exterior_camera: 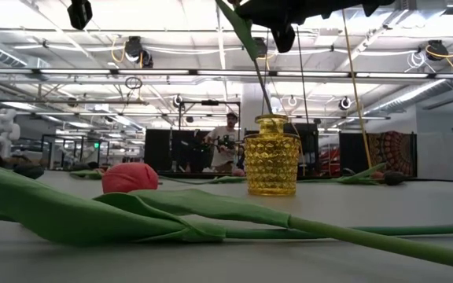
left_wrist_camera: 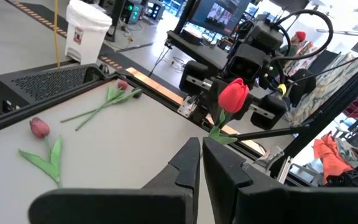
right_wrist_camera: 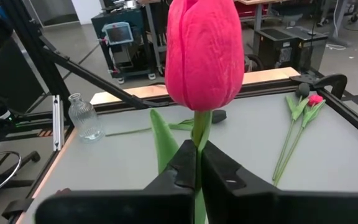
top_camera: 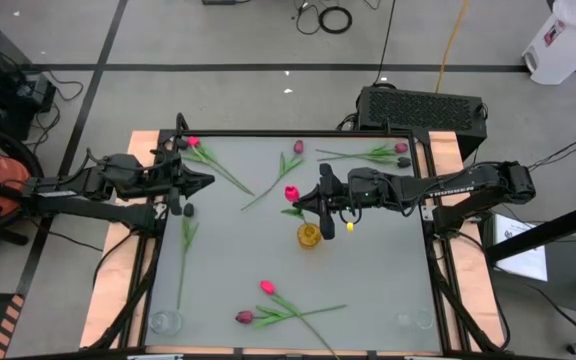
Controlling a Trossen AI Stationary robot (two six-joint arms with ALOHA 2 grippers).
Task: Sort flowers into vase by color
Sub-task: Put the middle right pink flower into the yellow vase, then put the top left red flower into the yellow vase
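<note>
right end effector [right_wrist_camera: 197,163] pinches thin stem of ribbed red tulip [right_wrist_camera: 204,53]; left end effector [left_wrist_camera: 201,163] closed.

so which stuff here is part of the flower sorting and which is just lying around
Job: pink-red tulip clamped in the right fingers; amber glass vase; clear glass vase; loose tulips on the table.
Lying about: white bin; black cable coil.

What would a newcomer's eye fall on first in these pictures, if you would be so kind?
Most striking is the bright pink tulip held upright by its stem in the right tool, shut on it above the middle of the table. Just under it stands a small yellow glass vase, with the stem reaching down to its mouth. Other tulips lie scattered flat on the grey table.
</note>
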